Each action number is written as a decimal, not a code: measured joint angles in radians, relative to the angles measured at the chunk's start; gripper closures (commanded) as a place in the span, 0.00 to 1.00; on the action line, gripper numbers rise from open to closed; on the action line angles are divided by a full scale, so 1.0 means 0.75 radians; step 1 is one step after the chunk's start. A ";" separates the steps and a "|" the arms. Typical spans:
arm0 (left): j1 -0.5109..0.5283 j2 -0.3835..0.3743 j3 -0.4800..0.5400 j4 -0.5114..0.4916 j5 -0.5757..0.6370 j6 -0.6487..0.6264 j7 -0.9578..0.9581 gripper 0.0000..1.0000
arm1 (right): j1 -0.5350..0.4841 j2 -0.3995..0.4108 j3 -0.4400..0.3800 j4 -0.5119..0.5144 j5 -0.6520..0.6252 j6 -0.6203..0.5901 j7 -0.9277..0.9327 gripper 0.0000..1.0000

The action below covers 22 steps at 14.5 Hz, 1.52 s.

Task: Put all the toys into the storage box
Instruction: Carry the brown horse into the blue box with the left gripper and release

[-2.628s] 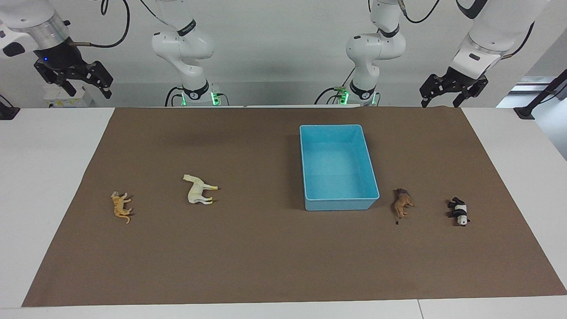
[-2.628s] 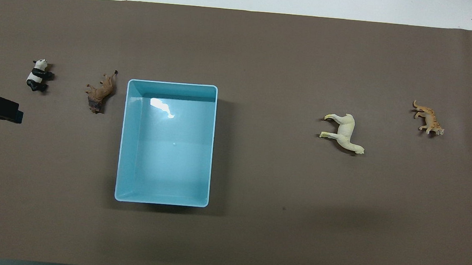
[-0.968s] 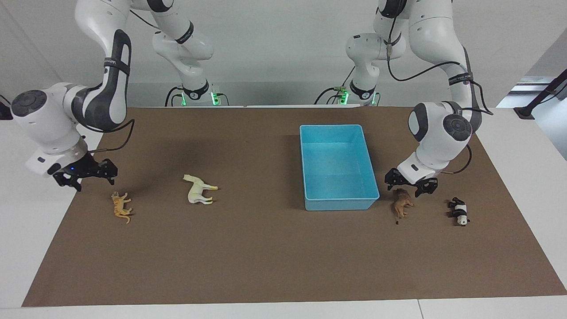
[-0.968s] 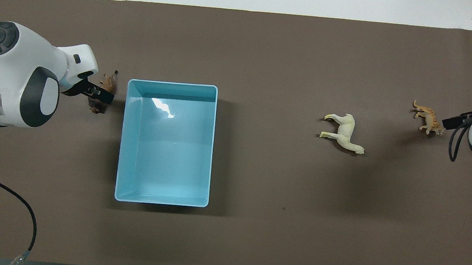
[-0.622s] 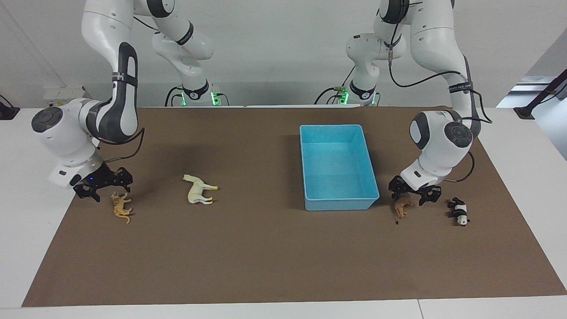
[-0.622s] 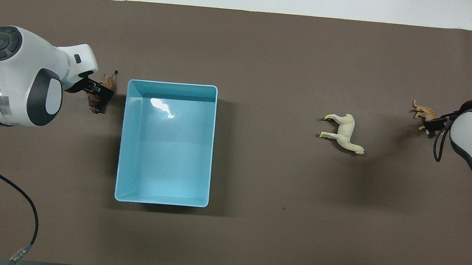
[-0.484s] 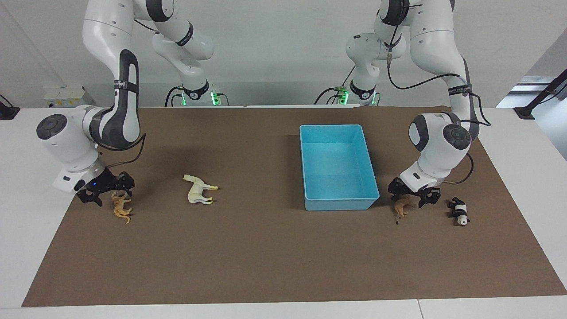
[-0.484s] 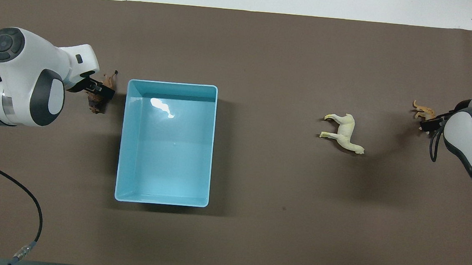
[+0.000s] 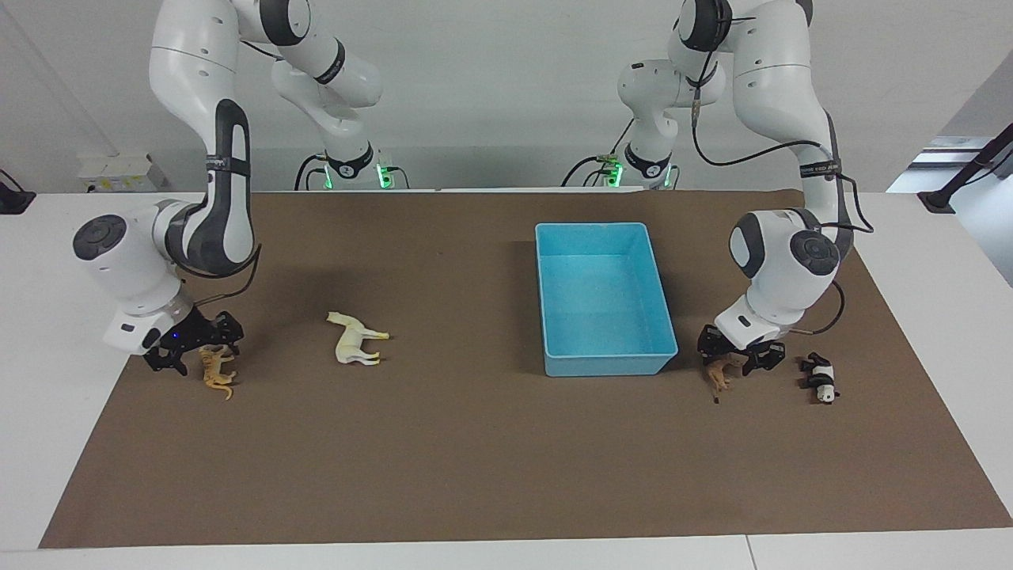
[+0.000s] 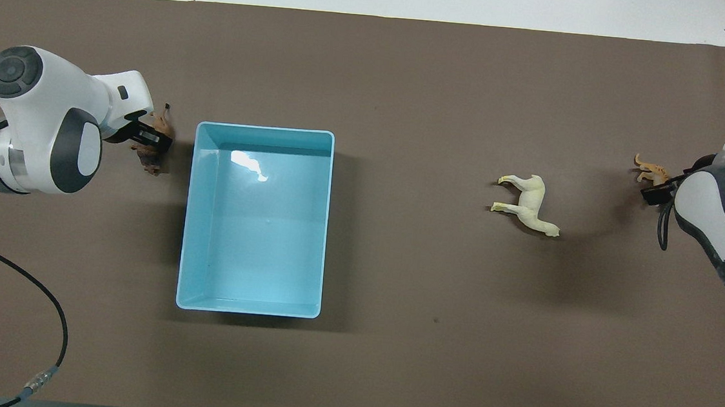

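Note:
The light-blue storage box point(image 9: 601, 364) point(image 10: 263, 130) stands empty on the brown mat. My left gripper point(image 9: 740, 356) point(image 10: 147, 139) is open and low over the brown lion point(image 9: 719, 375) point(image 10: 163, 125), fingers on either side of it. The black-and-white panda point(image 9: 821, 378) lies beside the lion toward the left arm's end; the left arm hides it in the overhead view. My right gripper point(image 9: 195, 348) point(image 10: 654, 191) is open and low over the orange tiger point(image 9: 215, 372) point(image 10: 650, 168). The cream-white horse point(image 9: 356, 339) point(image 10: 527, 203) lies on its side between tiger and box.
A brown mat point(image 9: 475, 459) point(image 10: 412, 71) covers most of the white table point(image 9: 47, 412). The arms' bases point(image 9: 352, 170) stand at the table's edge nearest the robots. A loose cable point(image 10: 48, 334) hangs from the left arm.
Both arms came down from their raised rest and lowered their open grippers, the left onto the lion, the right onto the tiger. The lion has shifted slightly.

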 measured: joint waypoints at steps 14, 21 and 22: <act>-0.173 -0.338 -0.020 0.317 -0.001 -0.768 -0.501 0.89 | -0.014 0.040 -0.006 0.012 0.120 0.033 -0.014 1.00; -0.450 -0.426 -0.029 0.033 -0.001 -0.616 -0.862 0.00 | 0.010 -0.045 -0.004 0.238 0.094 -0.329 0.123 1.00; -0.449 -0.427 -0.026 0.026 -0.001 -0.612 -0.862 0.00 | 0.028 -0.082 -0.004 0.280 0.086 -0.413 0.196 1.00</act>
